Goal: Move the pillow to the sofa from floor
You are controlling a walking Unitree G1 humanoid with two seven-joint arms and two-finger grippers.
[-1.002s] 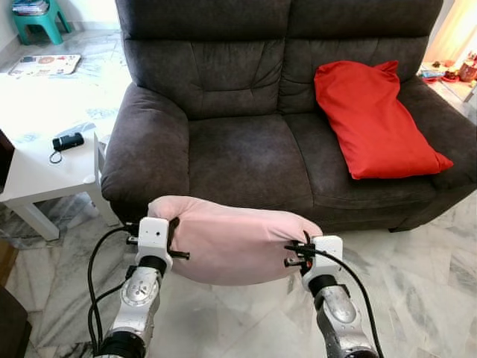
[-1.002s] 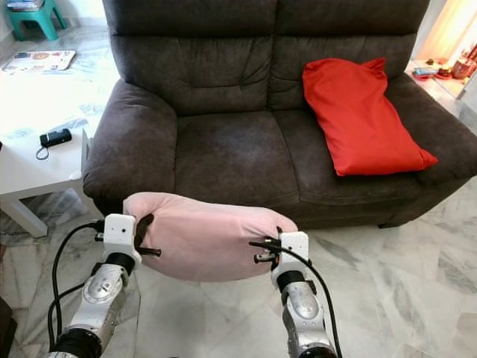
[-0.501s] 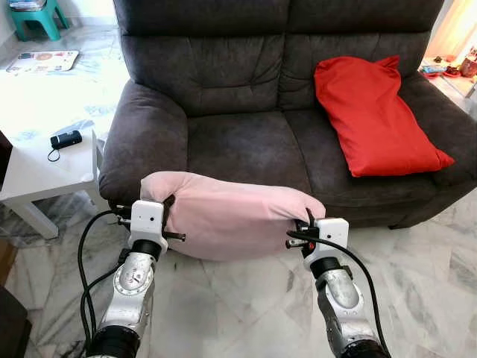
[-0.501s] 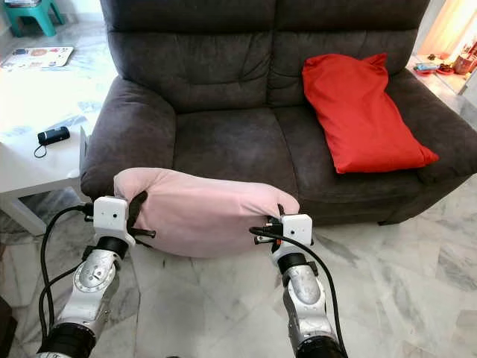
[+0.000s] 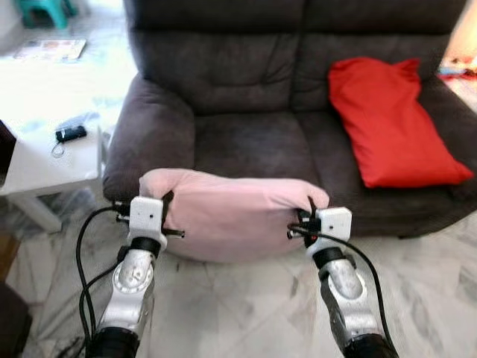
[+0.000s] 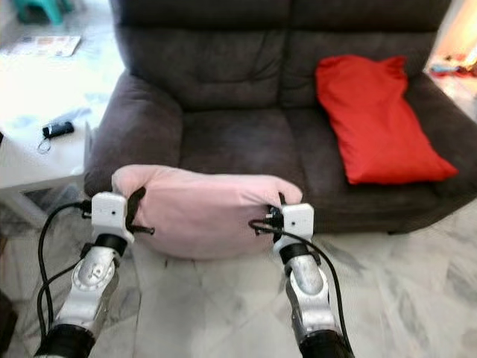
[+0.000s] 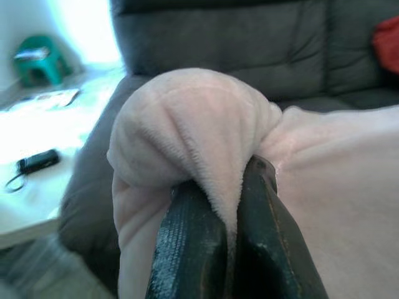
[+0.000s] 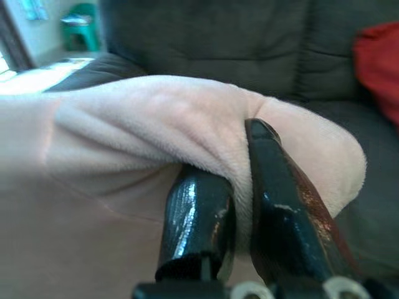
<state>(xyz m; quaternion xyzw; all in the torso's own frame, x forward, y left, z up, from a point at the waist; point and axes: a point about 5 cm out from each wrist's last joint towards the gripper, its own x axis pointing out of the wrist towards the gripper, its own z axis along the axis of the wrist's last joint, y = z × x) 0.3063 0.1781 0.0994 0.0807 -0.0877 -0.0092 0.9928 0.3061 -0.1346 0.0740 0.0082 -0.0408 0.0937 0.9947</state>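
Observation:
A pale pink pillow [image 5: 231, 215] hangs in the air between my two arms, just in front of the dark grey sofa [image 5: 246, 142] and level with its seat front. My left gripper [image 5: 167, 215] is shut on the pillow's left end. In the left wrist view its fingers [image 7: 187, 243] pinch a fold of pink plush [image 7: 187, 131]. My right gripper [image 5: 307, 218] is shut on the right end, and its fingers [image 8: 199, 218] clamp the fabric [image 8: 124, 124] the same way.
A red pillow [image 5: 391, 119] lies on the sofa's right seat; the left seat [image 5: 246, 145] is bare. A white side table [image 5: 45, 160] with a small black device [image 5: 71, 134] stands at the left. The floor is marble tile [image 5: 440, 283]. A green stool [image 5: 45, 9] is far left.
The pink pillow and both grippers sit slightly closer to the sofa's seat front than before. The view has shifted and blurred a little. Both grips are unchanged.

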